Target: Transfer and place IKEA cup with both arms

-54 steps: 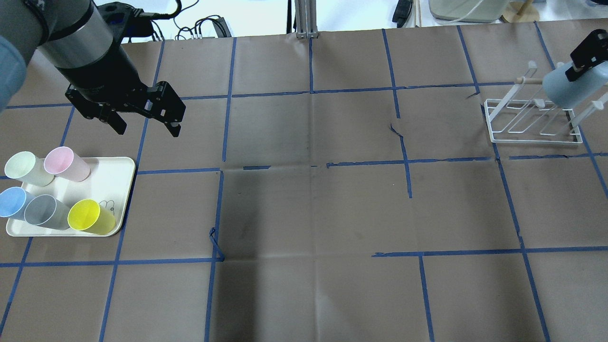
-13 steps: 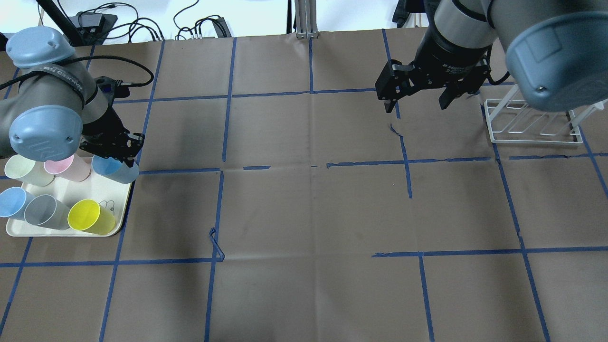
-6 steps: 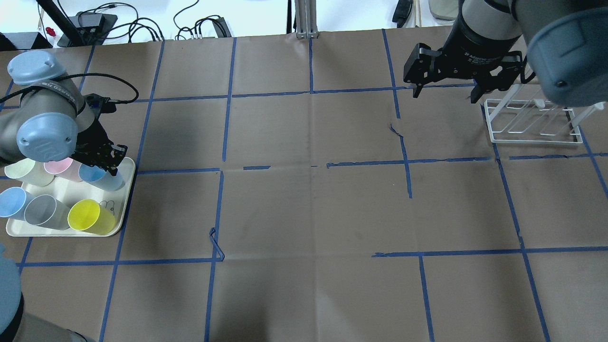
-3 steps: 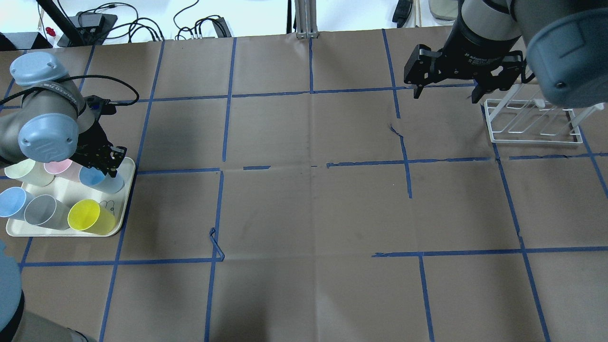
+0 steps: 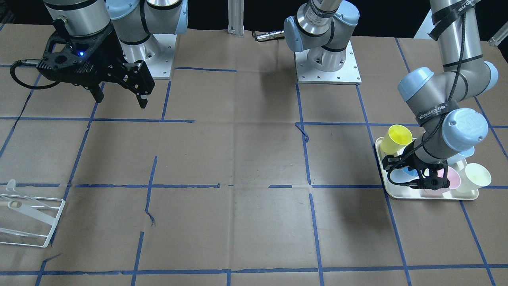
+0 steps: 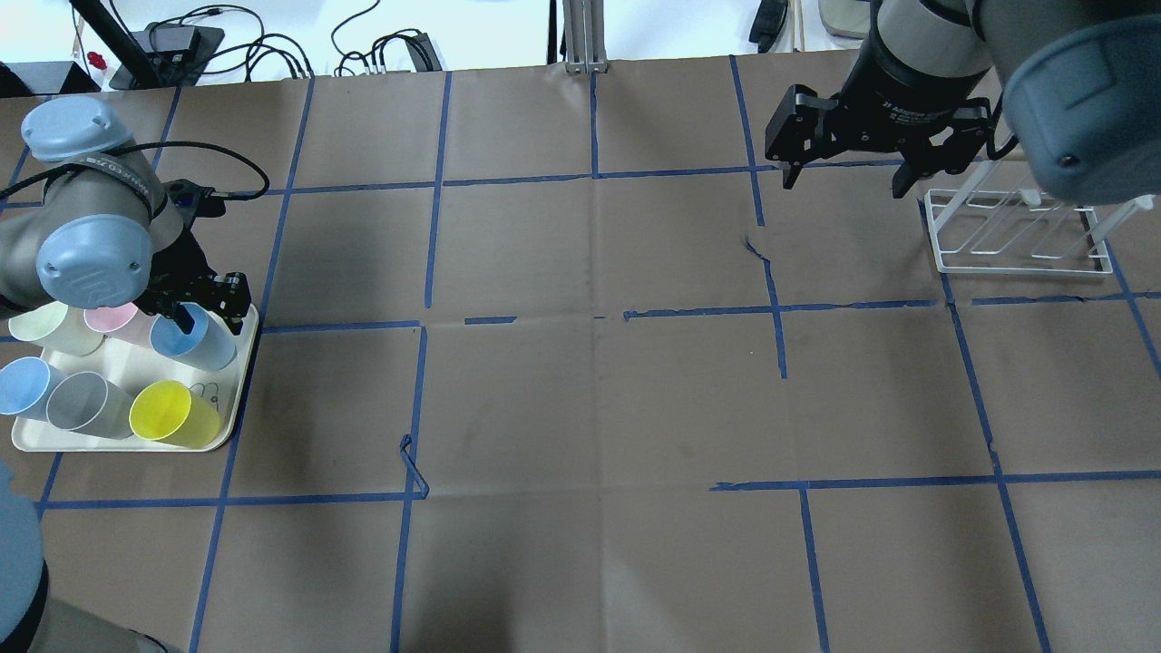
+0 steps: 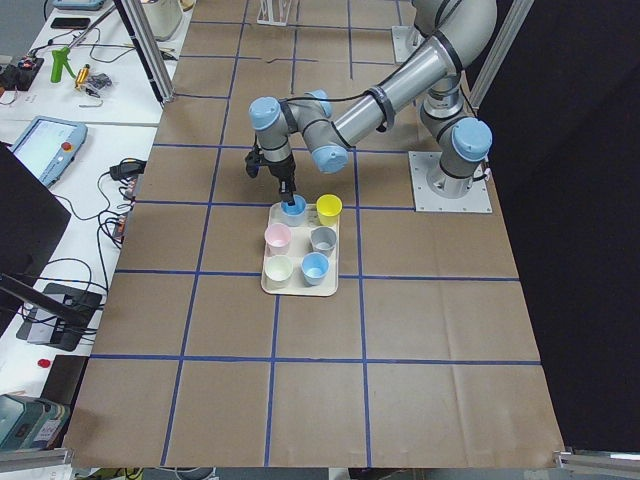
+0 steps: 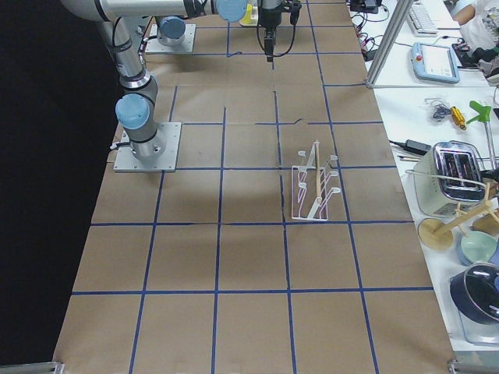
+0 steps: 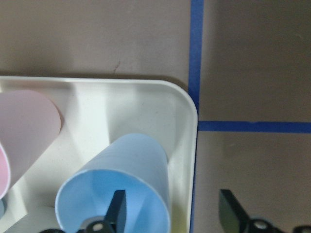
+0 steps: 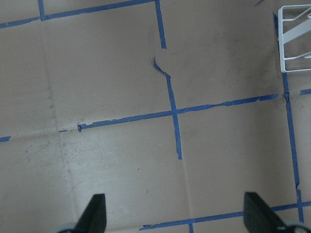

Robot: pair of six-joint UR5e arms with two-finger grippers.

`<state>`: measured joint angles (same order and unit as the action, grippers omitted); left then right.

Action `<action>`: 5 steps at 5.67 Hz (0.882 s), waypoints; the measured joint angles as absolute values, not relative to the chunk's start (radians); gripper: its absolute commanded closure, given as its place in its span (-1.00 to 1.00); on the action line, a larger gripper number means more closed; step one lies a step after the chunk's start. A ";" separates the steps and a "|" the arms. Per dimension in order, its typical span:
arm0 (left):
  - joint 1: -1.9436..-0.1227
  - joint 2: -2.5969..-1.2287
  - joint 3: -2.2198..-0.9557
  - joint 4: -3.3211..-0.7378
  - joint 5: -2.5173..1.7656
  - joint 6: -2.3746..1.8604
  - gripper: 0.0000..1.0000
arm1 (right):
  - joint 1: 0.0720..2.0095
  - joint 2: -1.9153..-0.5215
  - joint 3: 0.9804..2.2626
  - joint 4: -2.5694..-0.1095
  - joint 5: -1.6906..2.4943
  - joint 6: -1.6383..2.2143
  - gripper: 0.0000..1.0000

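Observation:
The IKEA cup is pale blue and stands upright in the far right corner of the cream tray. My left gripper is open over it. In the left wrist view one finger reaches inside the cup and the other finger hangs outside past the tray's edge, clear of the cup. The cup also shows in the exterior left view. My right gripper is open and empty above the table at the far right, beside the rack.
The tray also holds a yellow cup, a grey cup, a lighter sky-blue cup, a pink cup and a pale green cup. A white wire rack stands at the far right. Blue tape lines cross the brown table.
My left gripper brought the pale-blue cup down onto the tray's corner and has now opened; half a second ago it was shut on the rim. The right gripper has moved sideways and slightly up.

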<state>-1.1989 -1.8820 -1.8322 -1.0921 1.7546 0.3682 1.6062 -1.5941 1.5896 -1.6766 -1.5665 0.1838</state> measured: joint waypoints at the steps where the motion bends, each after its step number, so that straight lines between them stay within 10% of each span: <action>1: -1.215 -1.831 -1.817 -1.137 1.733 0.366 -0.97 | 1.605 -1.592 1.589 -1.677 -1.567 0.172 -1.00; 5: -1.450 -1.681 -1.533 -1.550 1.654 0.178 -0.97 | 1.603 -1.587 1.590 -1.679 -1.565 0.153 -1.00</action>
<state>-1.4499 -1.6810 -1.5326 -1.5502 1.6545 0.1784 1.6027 -1.5871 1.5897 -1.6789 -1.5650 0.1535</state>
